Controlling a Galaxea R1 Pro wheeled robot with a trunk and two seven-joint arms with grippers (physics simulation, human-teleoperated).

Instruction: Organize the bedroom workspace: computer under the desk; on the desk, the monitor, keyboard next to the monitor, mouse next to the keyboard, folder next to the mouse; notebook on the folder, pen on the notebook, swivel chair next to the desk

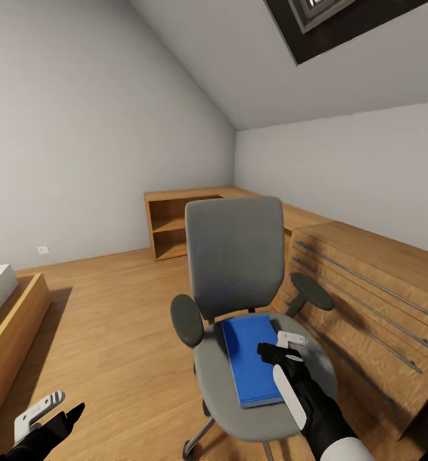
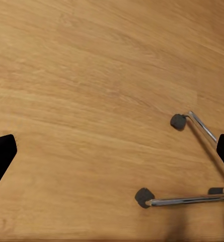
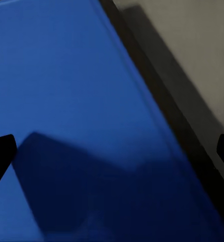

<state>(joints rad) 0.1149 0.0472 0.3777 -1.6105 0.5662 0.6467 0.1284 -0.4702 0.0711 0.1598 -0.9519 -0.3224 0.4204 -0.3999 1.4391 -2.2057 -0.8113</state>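
Folder: the blue folder [image 1: 254, 360] is lying flat on the grey seat of the swivel chair [image 1: 234, 256], its long side running front to back.
Folder: a dark strip is showing along the folder's edge [image 3: 167, 106] in the right wrist view.
Right pincer: my right pincer [image 1: 284, 349] is hovering over the middle of the folder's right long edge, fingers apart, clamped on nothing.
Approach: I am aiming to straddle the long edge squarely, one finger sliding beneath the cover, so the folder is not skidding off the seat.
Left pincer: my left pincer [image 1: 50, 410] is hanging open over the wooden floor [image 2: 91, 75], near the chair's castors [image 2: 178, 121].
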